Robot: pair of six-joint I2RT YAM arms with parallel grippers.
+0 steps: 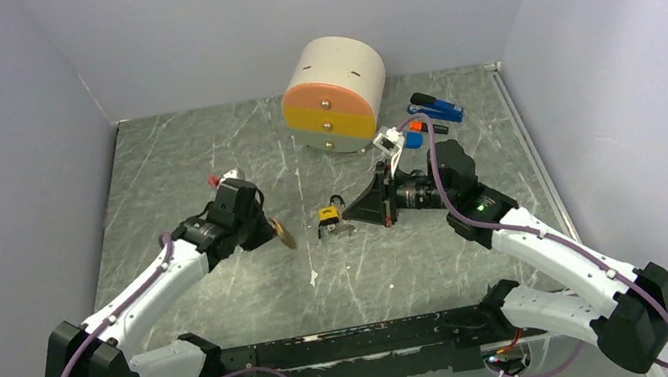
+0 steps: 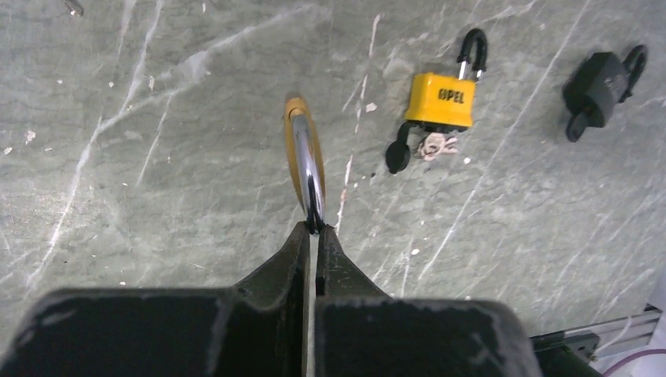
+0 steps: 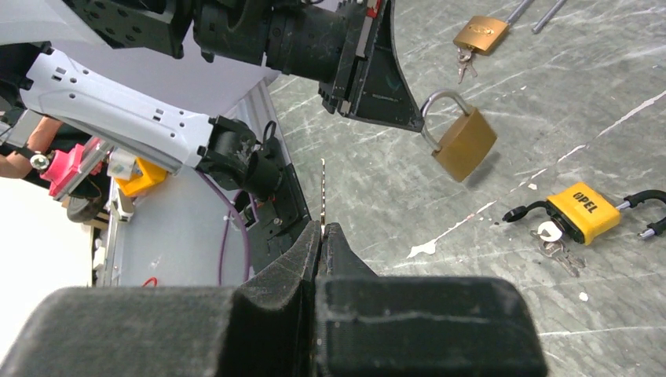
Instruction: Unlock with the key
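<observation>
Lower centre, my right gripper [image 3: 323,229] clamps the key [image 3: 323,195]; left gripper [image 2: 316,232] pinches the brass padlock [image 2: 305,157] by its shackle — insertion and turning remain, I judge.

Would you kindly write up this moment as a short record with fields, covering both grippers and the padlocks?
left gripper: shut on the shackle of the brass padlock, body hanging below
right gripper: shut on the key, seen edge-on as a thin blade
key and lock: apart, key not yet inserted
yellow padlock: lying on the table, small keys beside it
black padlock: lying on the table, right of the yellow one in the left wrist view
second brass padlock: lying on the table, untouched
</observation>
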